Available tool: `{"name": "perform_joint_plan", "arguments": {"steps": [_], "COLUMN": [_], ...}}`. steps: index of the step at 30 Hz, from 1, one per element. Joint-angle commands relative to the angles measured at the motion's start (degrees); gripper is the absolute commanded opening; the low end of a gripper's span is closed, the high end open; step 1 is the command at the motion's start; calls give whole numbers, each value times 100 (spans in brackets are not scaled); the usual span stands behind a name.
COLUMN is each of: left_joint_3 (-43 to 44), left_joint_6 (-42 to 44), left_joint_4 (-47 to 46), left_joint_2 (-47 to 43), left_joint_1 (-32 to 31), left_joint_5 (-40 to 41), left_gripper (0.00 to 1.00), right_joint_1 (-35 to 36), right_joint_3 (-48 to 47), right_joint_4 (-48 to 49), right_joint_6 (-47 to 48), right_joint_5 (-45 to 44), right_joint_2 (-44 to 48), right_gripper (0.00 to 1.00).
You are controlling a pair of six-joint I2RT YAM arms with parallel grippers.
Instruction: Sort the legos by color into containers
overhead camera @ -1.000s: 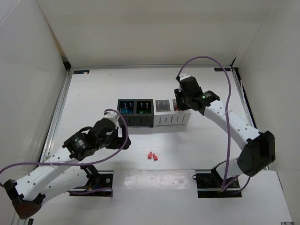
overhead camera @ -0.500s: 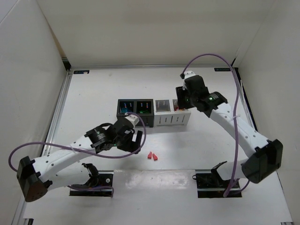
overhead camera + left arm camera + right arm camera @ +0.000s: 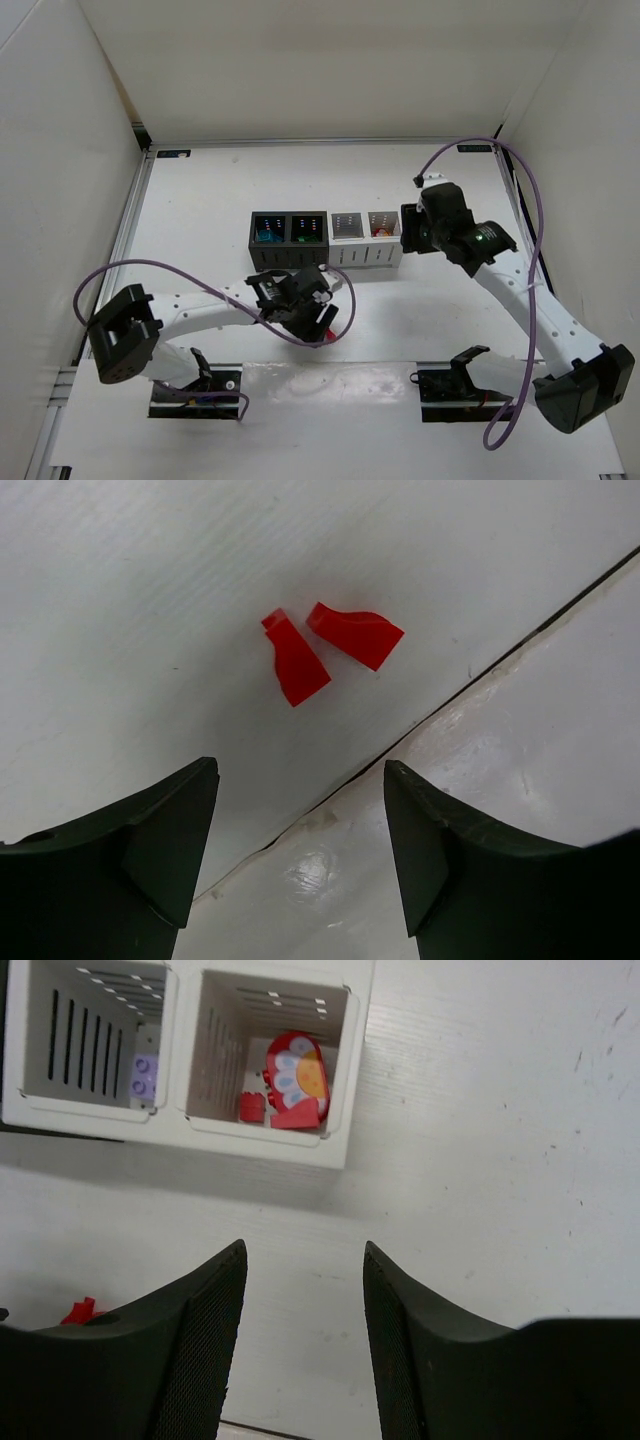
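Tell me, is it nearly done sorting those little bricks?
Nearly. Red pieces already sit in one white bin, a lilac brick in the other white bin. Nothing is held; the left gripper hovers open over two red legos on the table, left to bin.

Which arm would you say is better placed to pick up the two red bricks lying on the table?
Left. The left pincer hangs open just above the red bricks; the right pincer is by the white bins, away from them.
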State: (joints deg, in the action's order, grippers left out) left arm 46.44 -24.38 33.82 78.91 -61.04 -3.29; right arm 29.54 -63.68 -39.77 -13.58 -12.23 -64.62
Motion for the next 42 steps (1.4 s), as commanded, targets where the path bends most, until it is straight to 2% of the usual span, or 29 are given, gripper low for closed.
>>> {"name": "perform_joint_plan", "arguments": {"steps": [1,5,10,18,21,22,31,33,38,41,42], "left_joint_3": [-3,-82,-64,208,225,252,164,260,532,875,1224], "left_joint_6": [48,-171,-505,-444,-445,-462,-577,-550,-489,-314,-174], "left_joint_4": [-236,-429,-596,-692,-632,-614,-438,-333,1,545,659], "left_joint_2": [132,361,677,1205,1293,1328,1196,1205,951,521,354], "left_joint_1": [-242,-321,-418,-479,-471,-471,-471,-479,-479,-488,-488], "left_joint_5": [-102,195,855,909,918,918,927,997,1198,1567,1734], "left_gripper": [77,71,71,71,62,56,36,29,25,25,25], "right_joint_1": [-97,-159,-238,-370,-414,-414,-545,-555,-581,-651,-712], "right_joint_3": [118,189,251,295,304,321,461,470,471,532,628], "right_joint_4": [-162,-251,-294,-304,-321,-312,-251,-216,-233,-250,-251], "right_joint_6": [-101,-118,-127,-135,-127,-127,-136,-127,-127,-136,-171], "right_joint_5": [19,45,54,107,115,115,229,265,282,300,309], "right_joint_2": [265,353,459,459,477,485,617,652,670,749,854], "right_gripper": [54,54,54,54,54,54,54,54,54,54,54]}}
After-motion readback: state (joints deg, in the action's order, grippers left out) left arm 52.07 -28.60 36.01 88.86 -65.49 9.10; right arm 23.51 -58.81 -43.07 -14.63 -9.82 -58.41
